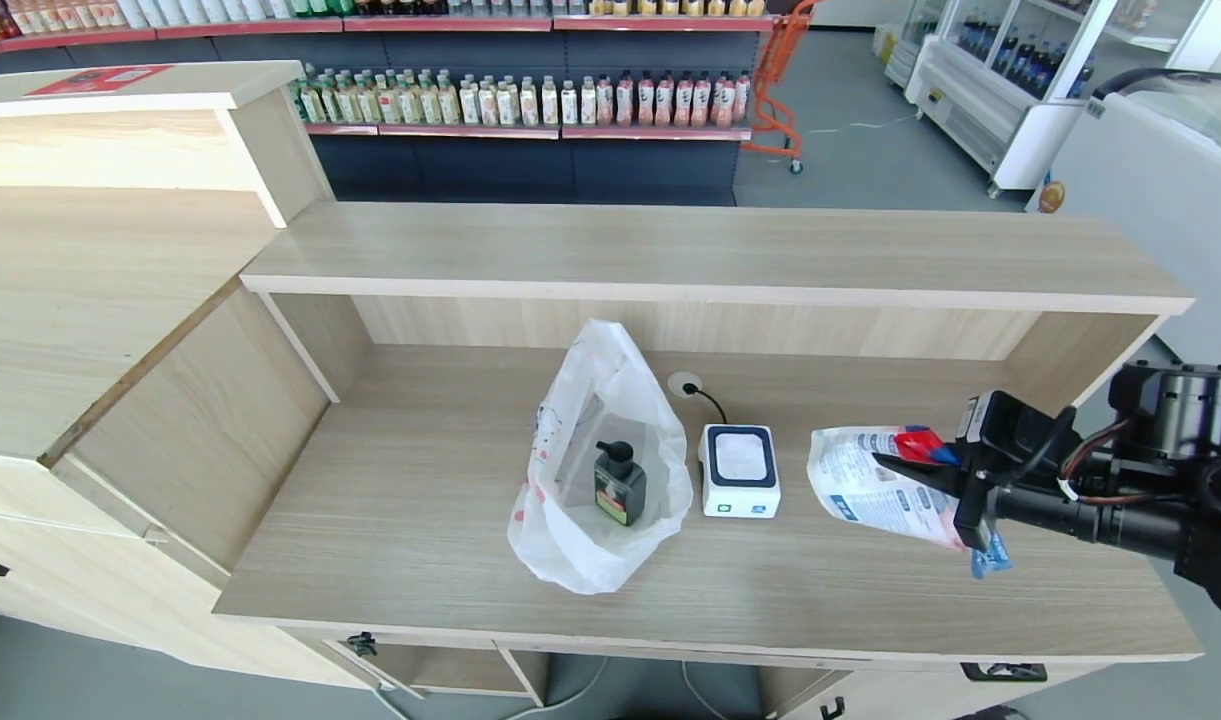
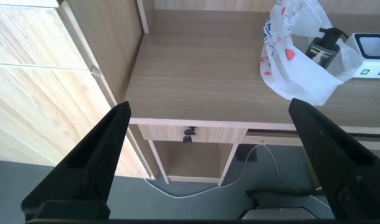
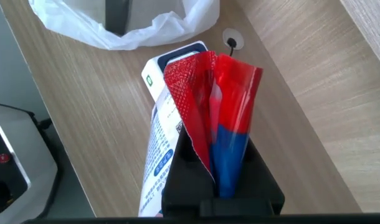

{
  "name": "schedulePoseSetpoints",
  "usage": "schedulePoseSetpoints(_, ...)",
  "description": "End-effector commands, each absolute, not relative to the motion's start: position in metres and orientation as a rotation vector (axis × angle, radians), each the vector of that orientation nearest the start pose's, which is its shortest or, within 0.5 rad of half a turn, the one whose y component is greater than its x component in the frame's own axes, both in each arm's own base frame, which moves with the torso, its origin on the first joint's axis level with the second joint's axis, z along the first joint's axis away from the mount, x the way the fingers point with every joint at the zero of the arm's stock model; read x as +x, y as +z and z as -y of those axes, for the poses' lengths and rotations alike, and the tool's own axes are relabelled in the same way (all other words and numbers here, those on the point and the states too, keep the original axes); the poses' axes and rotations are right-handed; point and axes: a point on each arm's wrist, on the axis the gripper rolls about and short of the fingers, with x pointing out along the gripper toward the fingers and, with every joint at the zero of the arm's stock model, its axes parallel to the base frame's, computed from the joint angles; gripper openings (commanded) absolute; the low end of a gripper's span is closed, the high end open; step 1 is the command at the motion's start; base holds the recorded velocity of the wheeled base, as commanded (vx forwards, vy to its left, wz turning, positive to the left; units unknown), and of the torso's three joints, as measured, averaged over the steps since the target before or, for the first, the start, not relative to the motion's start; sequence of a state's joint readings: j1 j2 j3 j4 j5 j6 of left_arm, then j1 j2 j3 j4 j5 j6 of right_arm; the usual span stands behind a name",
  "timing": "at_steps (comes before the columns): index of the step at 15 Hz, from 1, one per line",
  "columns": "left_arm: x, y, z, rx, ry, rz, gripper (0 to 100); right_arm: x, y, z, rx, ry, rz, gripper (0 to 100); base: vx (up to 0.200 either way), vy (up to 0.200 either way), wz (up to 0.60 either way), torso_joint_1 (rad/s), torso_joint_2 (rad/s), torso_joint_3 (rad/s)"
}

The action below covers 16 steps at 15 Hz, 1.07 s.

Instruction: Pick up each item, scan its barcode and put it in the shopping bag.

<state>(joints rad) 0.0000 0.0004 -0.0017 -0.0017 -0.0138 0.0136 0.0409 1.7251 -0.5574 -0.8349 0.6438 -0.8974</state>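
My right gripper (image 1: pixel 930 470) is shut on a white snack packet (image 1: pixel 865 482) with a red and blue sealed end (image 3: pixel 218 109), held just above the counter to the right of the barcode scanner (image 1: pixel 739 469). The scanner (image 3: pixel 171 62) lies beyond the packet in the right wrist view. A white plastic shopping bag (image 1: pixel 590 470) stands open left of the scanner, with a dark pump bottle (image 1: pixel 620 486) upright inside it. My left gripper (image 2: pixel 209 155) hangs open above and in front of the counter's front edge, well left of the bag (image 2: pixel 302 56), holding nothing.
The wooden counter (image 1: pixel 420 520) has a raised shelf (image 1: pixel 710 250) at the back and a side wall on the left. The scanner's cable runs to a grommet hole (image 1: pixel 684 383). Store shelves with bottles stand behind.
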Motion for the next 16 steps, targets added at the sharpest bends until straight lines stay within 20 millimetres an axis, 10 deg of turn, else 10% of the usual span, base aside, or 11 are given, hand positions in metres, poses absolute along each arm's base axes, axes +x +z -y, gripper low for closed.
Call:
schedulePoseSetpoints(1,-0.023,0.076,0.0,0.014,-0.014,0.003,100,0.283,0.129,-0.026,-0.733,0.776,-0.013,0,0.2,0.0,0.0,-0.012,-0.02,0.007)
schedulePoseSetpoints(16,-0.023,0.076,0.0,0.0,-0.014,0.003,100,0.353,0.082,-0.063,-0.723,0.966,0.147,0,0.013,0.0,0.0,0.0,0.0,0.0)
